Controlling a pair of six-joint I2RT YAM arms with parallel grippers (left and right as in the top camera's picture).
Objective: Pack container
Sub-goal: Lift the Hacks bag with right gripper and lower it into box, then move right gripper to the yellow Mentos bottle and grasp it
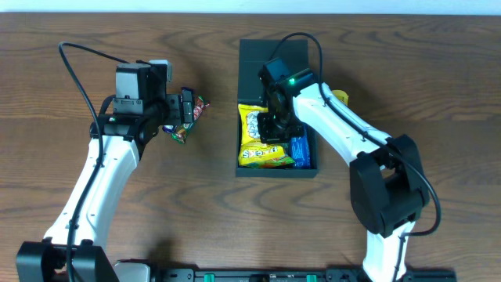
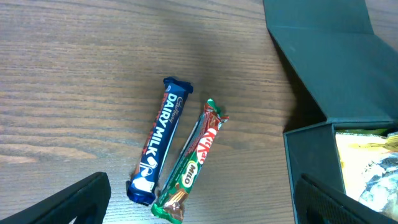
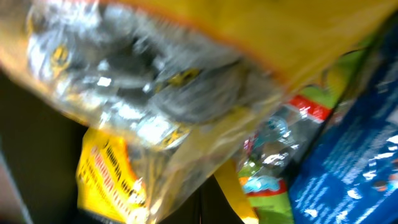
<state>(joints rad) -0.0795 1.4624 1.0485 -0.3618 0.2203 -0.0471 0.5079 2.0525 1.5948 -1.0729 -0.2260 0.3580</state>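
The dark teal container (image 1: 249,86) stands mid-table with its flap lid (image 1: 274,53) folded back. Inside lie yellow snack packets (image 1: 262,153) and a blue packet (image 1: 300,150). My right gripper (image 1: 274,121) is down inside it. In the right wrist view its fingers (image 3: 202,208) look shut on a yellow and clear snack packet (image 3: 155,93) that fills the blurred frame. My left gripper (image 1: 184,113) hovers wide open (image 2: 199,208) over a blue Dairy Milk bar (image 2: 158,140) and a green Milo bar (image 2: 189,165) on the table, left of the container wall (image 2: 311,168).
A small yellow item (image 1: 339,98) lies just right of the container, partly hidden by my right arm. In the right wrist view a green and red packet (image 3: 273,180) and the blue packet (image 3: 348,168) sit close beside the fingers.
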